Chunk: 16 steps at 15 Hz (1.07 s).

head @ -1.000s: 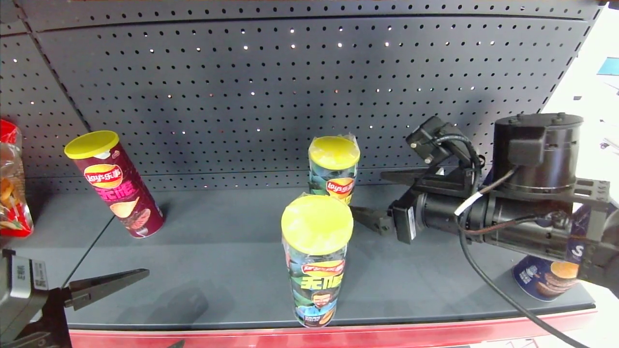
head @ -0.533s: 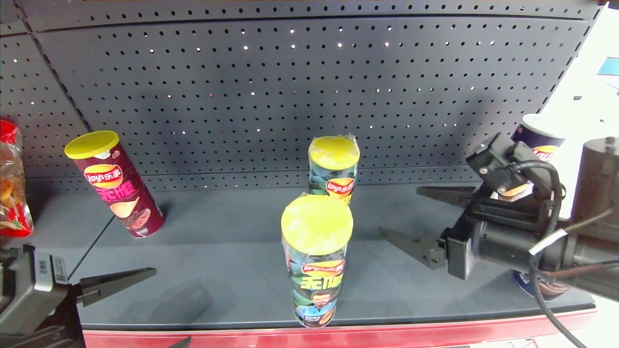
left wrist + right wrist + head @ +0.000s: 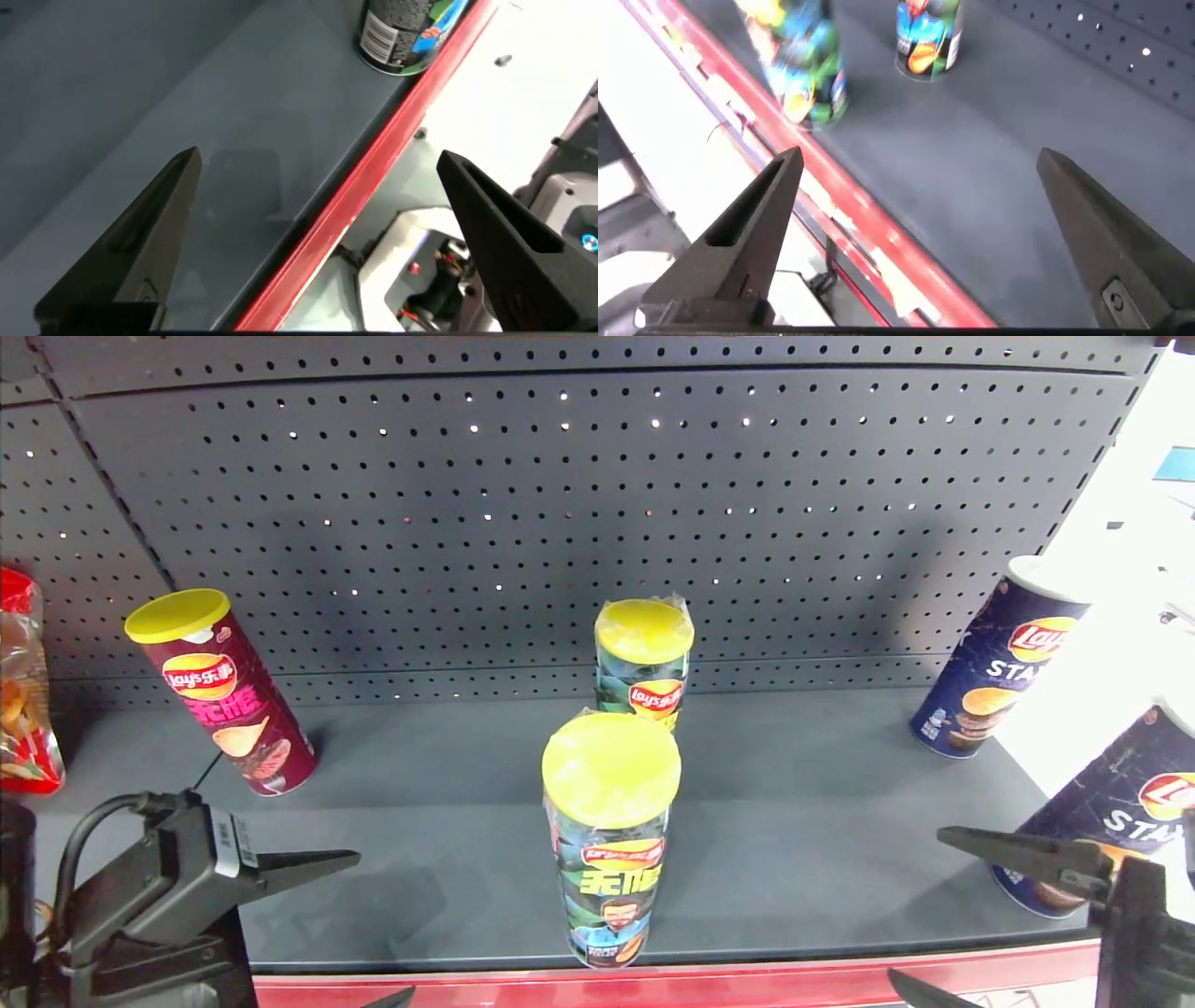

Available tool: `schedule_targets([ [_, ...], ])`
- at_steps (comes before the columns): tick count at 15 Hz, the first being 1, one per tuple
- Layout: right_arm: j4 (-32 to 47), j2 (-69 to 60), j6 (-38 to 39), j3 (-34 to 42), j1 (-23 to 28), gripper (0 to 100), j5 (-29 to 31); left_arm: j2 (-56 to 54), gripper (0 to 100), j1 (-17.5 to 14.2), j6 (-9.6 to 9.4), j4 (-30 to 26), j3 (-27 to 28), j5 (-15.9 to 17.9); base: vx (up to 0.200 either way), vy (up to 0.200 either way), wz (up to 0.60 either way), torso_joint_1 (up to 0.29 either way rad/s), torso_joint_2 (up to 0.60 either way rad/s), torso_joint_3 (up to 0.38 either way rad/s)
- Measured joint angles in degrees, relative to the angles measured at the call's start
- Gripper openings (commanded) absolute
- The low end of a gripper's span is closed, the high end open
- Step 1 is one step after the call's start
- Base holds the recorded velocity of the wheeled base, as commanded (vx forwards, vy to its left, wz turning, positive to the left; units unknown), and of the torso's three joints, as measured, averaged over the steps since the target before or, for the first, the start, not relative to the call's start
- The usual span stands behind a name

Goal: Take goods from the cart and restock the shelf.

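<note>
Several chip cans stand on the grey shelf (image 3: 439,803). A maroon can (image 3: 224,695) leans at the left. Two green cans with yellow lids stand mid-shelf, one at the back (image 3: 644,663) and one at the front edge (image 3: 611,840). Two dark blue cans (image 3: 999,658) (image 3: 1106,812) stand at the right end. My left gripper (image 3: 385,924) is open and empty at the shelf's front left. My right gripper (image 3: 915,903) is open and empty at the front right, beside the nearer blue can. The left wrist view has the open left gripper (image 3: 318,154) over the shelf lip, near the front green can (image 3: 402,37). The right wrist view has the open right gripper (image 3: 920,152) with both green cans (image 3: 803,65) (image 3: 929,37) beyond it.
A red snack bag (image 3: 19,681) sits at the far left of the shelf. A perforated back panel (image 3: 560,523) closes the rear. A red lip (image 3: 653,985) runs along the shelf's front. Bare shelf lies between the cans.
My right arm has pulled back out of the shelf to the lower right, uncovering both blue cans. My left gripper has moved right along the shelf's front edge.
</note>
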<state>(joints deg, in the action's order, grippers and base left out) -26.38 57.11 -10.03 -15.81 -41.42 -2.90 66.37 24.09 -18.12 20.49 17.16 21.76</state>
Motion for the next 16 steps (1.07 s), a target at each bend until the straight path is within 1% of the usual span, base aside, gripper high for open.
schedule_targets([
  [2, 0.0, -4.9, -0.4, 3.0, -0.1, 100, 0.3, 3.0, 100, 1.2, -0.74, 0.0, 1.2, 0.1, 0.0, 0.0, 0.0, 0.0, 0.0, 0.0],
  [3, 0.0, -6.9, -0.4, 3.7, 0.2, 100, 0.8, 4.4, 100, 1.5, -1.48, 0.0, 1.9, 0.2, 0.0, 0.0, 0.0, 0.0, 0.0, 0.0],
  [5, 0.0, -10.4, -0.4, 4.3, 1.2, 100, 3.2, 7.0, 100, 1.9, -2.38, 0.0, 3.3, 0.2, 0.0, 0.0, 0.0, 0.0, 0.0, 0.0],
  [8, 0.0, -14.4, -0.1, 5.0, 3.4, 100, 6.6, 10.6, 100, 3.2, -2.52, 0.0, 5.2, 0.2, 0.0, 0.0, 0.0, 0.0, 0.0, 0.0],
  [10, 0.2, -17.4, 0.0, 6.3, 6.5, 100, 8.1, 12.9, 100, 4.2, -2.51, 0.0, 7.0, 0.1, 0.0, 0.0, 0.0, 0.0, 0.0, 0.0],
  [12, 1.9, -20.6, 0.8, 7.0, 11.3, 100, 8.4, 14.9, 100, 4.7, -2.49, 0.0, 8.7, 0.1, 0.0, 0.0, 0.0, 0.0, 0.0, 0.0],
  [14, 6.4, -24.3, 2.3, 7.0, 15.2, 100, 8.4, 16.7, 100, 5.3, -2.52, 0.0, 9.9, 0.0, 0.0, 0.0, 0.0, 0.0, 0.0, 0.0],
  [16, 12.0, -28.4, 2.8, 6.6, 16.9, 100, 8.5, 18.3, 100, 5.4, -2.52, 0.7, 10.7, -0.1, 0.0, 0.0, 0.0, 0.0, 0.0, 0.0],
])
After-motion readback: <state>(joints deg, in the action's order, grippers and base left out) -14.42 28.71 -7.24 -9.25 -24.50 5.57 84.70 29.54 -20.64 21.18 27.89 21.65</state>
